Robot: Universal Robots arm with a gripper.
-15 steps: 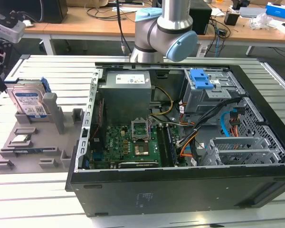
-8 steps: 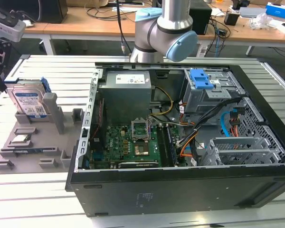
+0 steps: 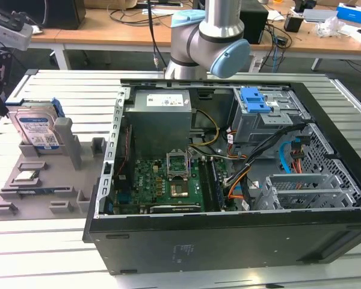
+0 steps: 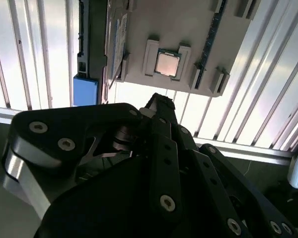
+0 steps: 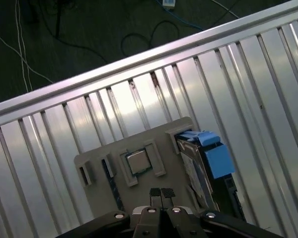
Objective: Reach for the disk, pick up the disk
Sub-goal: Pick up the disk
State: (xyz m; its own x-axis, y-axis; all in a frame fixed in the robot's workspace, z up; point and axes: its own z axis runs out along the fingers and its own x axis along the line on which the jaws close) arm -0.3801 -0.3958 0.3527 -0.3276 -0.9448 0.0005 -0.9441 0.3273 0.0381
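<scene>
The disk (image 3: 37, 129) is a silver hard drive with a white-and-blue label and a blue bracket. It stands on edge in a slot of the grey holder (image 3: 63, 180) at the exterior view's left. In the first wrist view the disk (image 5: 204, 166) is seen edge-on, and my gripper (image 5: 161, 193) hovers above the holder, beside the disk and apart from it. Its two fingertips are pressed together with nothing between them. In the second wrist view the gripper (image 4: 158, 105) hangs over the holder's edge, with the disk (image 4: 116, 42) and its blue bracket (image 4: 85, 90) off to one side.
A small silver chip (image 5: 137, 161) lies in its grey frame on the holder, close to the fingertips. An open computer case (image 3: 228, 244) fills the middle of the slatted metal table (image 3: 54, 253); a blue latch (image 3: 254, 99) sits on its drive cage. The arm's base (image 3: 207, 45) stands behind the case.
</scene>
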